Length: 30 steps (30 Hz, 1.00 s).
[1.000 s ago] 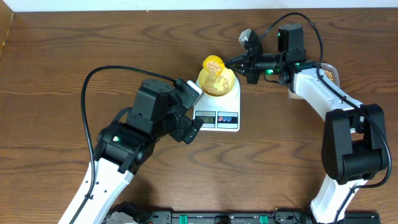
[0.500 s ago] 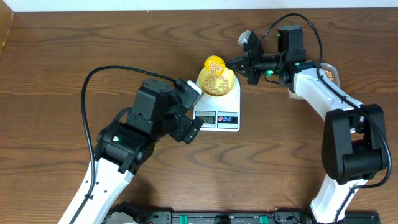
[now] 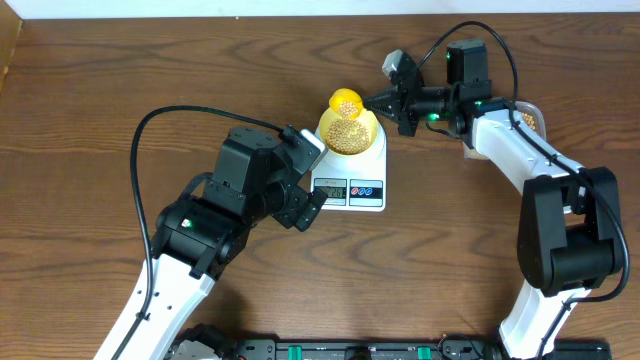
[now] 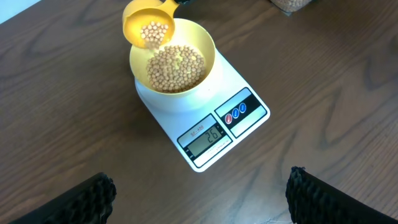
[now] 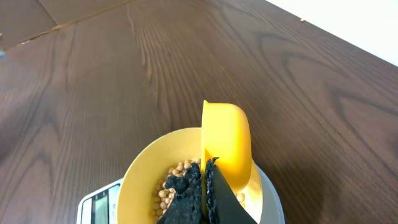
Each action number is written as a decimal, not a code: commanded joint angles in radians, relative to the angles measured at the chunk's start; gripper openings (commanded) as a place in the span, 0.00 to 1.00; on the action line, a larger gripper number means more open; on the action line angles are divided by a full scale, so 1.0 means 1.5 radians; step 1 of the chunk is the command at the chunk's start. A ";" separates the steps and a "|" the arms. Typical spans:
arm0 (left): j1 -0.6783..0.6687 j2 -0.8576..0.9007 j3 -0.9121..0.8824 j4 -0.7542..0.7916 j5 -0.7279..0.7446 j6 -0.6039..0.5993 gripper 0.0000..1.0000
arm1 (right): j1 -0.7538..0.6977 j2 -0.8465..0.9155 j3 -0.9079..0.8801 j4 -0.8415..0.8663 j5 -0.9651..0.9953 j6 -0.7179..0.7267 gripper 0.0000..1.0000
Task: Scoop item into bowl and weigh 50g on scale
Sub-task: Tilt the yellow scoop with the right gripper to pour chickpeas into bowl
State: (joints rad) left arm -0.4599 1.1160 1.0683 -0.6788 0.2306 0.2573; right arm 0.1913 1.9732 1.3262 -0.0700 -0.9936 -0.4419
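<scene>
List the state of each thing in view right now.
scale: switched on, display seems to read 26
bowl: on the scale, partly filled with beans
scoop: tilted over the bowl, some beans inside
left gripper: fingers open, empty
right gripper: fingers shut on the scoop
clear tub: holds beans, partly hidden behind the right arm

Bright even light, soft shadows, mild sheen on wood; near jaws blurred.
</scene>
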 commanded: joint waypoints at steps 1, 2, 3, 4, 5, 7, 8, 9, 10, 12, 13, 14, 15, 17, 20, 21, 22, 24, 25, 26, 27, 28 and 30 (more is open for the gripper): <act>0.004 -0.007 0.003 0.002 -0.002 -0.010 0.90 | 0.004 0.005 -0.002 -0.001 -0.004 -0.024 0.01; 0.004 -0.007 0.003 0.002 -0.002 -0.010 0.90 | 0.004 0.005 -0.002 -0.001 -0.004 -0.027 0.01; 0.004 -0.007 0.003 0.002 -0.002 -0.010 0.90 | 0.004 0.005 -0.002 -0.001 -0.004 -0.033 0.01; 0.004 -0.007 0.003 0.002 -0.002 -0.010 0.90 | 0.004 0.005 -0.002 -0.001 -0.004 -0.036 0.01; 0.004 -0.007 0.003 0.002 -0.002 -0.010 0.90 | 0.004 0.005 -0.002 -0.001 -0.004 -0.036 0.01; 0.004 -0.007 0.003 0.002 -0.002 -0.010 0.90 | 0.004 0.005 -0.002 -0.001 -0.004 -0.036 0.01; 0.004 -0.007 0.003 0.002 -0.002 -0.010 0.90 | 0.004 0.005 -0.002 -0.001 -0.004 -0.037 0.01; 0.004 -0.007 0.003 0.002 -0.002 -0.010 0.90 | 0.004 0.005 -0.002 -0.001 -0.004 -0.042 0.01; 0.004 -0.007 0.003 0.002 -0.002 -0.010 0.90 | 0.004 0.005 -0.002 -0.002 -0.004 -0.048 0.01; 0.004 -0.007 0.003 0.002 -0.002 -0.010 0.90 | 0.004 0.005 -0.002 -0.001 -0.004 -0.057 0.01; 0.004 -0.007 0.003 0.002 -0.002 -0.010 0.90 | 0.004 0.005 -0.002 -0.001 -0.004 -0.062 0.01; 0.004 -0.007 0.003 0.002 -0.002 -0.010 0.90 | 0.005 0.005 -0.002 -0.001 -0.004 -0.066 0.01; 0.004 -0.007 0.003 0.002 -0.002 -0.010 0.90 | 0.005 0.005 -0.002 -0.001 -0.004 -0.066 0.01; 0.004 -0.007 0.003 0.002 -0.002 -0.010 0.90 | 0.005 0.005 -0.002 -0.001 -0.004 -0.076 0.01; 0.004 -0.007 0.003 0.002 -0.002 -0.010 0.90 | 0.004 0.005 -0.002 -0.001 -0.004 -0.091 0.01; 0.004 -0.007 0.003 0.002 -0.002 -0.010 0.90 | 0.004 0.005 -0.002 -0.001 -0.004 -0.097 0.01; 0.004 -0.007 0.003 0.002 -0.002 -0.010 0.90 | 0.004 0.005 -0.002 -0.001 -0.004 -0.105 0.01; 0.004 -0.007 0.003 0.002 -0.002 -0.010 0.90 | 0.005 0.005 -0.002 -0.001 -0.004 -0.113 0.01; 0.004 -0.007 0.003 0.002 -0.002 -0.010 0.90 | 0.005 0.005 -0.002 -0.001 -0.004 -0.113 0.01; 0.004 -0.007 0.003 0.002 -0.002 -0.010 0.90 | 0.004 0.005 -0.002 -0.001 -0.004 -0.114 0.01; 0.004 -0.007 0.003 0.002 -0.002 -0.010 0.90 | 0.004 0.005 -0.002 -0.001 -0.004 -0.119 0.01; 0.004 -0.007 0.003 0.002 -0.002 -0.010 0.90 | 0.005 0.005 -0.002 -0.001 -0.004 -0.123 0.01; 0.004 -0.007 0.003 0.002 -0.002 -0.010 0.90 | 0.004 0.005 -0.002 -0.001 -0.004 -0.127 0.01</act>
State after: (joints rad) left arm -0.4599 1.1160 1.0683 -0.6788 0.2306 0.2573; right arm 0.1913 1.9732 1.3262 -0.0700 -0.9936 -0.5961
